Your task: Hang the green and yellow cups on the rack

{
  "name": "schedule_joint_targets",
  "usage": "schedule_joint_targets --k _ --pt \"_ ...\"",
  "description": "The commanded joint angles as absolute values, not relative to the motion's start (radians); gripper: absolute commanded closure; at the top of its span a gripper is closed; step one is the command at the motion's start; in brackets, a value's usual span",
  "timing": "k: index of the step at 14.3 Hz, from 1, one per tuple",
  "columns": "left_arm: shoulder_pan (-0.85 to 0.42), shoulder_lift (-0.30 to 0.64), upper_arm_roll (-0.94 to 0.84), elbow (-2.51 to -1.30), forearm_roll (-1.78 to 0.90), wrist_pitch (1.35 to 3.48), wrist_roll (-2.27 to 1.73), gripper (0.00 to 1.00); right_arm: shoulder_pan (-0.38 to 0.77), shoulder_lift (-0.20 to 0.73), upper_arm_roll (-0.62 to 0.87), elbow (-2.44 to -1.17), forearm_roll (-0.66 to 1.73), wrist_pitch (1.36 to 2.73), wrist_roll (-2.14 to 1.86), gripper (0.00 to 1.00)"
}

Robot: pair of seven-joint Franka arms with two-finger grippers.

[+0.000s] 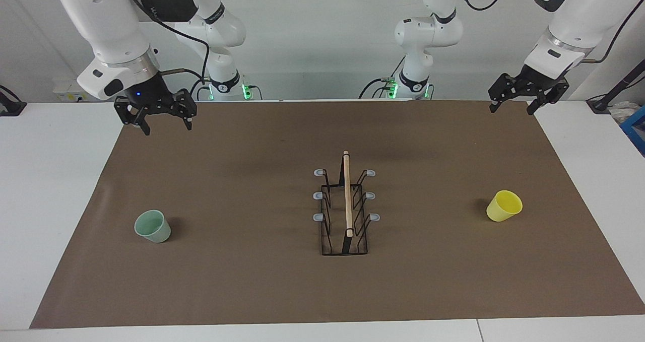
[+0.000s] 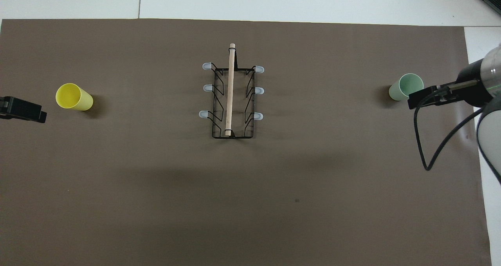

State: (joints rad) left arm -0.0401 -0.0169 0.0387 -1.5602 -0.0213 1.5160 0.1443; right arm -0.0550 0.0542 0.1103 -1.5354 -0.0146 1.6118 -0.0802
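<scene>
The rack, black wire with a wooden rod on top and grey-tipped prongs on both sides, stands in the middle of the brown mat with nothing on its prongs. Toward the right arm's end of the table, the pale green cup stands upright. At the left arm's end, the yellow cup stands upright too. My right gripper hangs open and empty over the mat near the pale green cup. My left gripper hangs open and empty over the mat near the yellow cup.
The brown mat covers most of the white table. A blue object and a black stand sit off the mat past the left arm's end. A black cable loops from the right arm.
</scene>
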Motion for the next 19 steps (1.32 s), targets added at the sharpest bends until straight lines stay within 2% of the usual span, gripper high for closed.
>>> schedule_joint_targets --k 1,9,11,14,19 --pt "-0.037 -0.041 0.037 -1.583 -0.017 1.522 0.137 0.0 -0.057 0.041 0.107 -1.555 -0.006 1.632 -0.066 0.0" --pt "-0.046 -0.048 0.037 -1.595 -0.018 1.509 0.13 0.0 -0.052 0.041 0.107 -1.563 -0.005 1.646 -0.058 0.0" --pt "-0.046 -0.057 0.037 -1.615 -0.018 1.519 0.146 0.0 -0.052 0.041 0.109 -1.591 -0.005 1.73 -0.074 0.0" --pt "-0.045 -0.057 0.037 -1.617 -0.018 1.525 0.141 0.0 -0.072 0.057 0.106 -1.591 -0.031 1.772 -0.168 0.0" --pt "-0.043 -0.037 0.044 -1.605 -0.025 1.537 0.118 0.0 -0.081 0.048 0.107 -1.604 -0.211 1.712 -0.334 0.0"
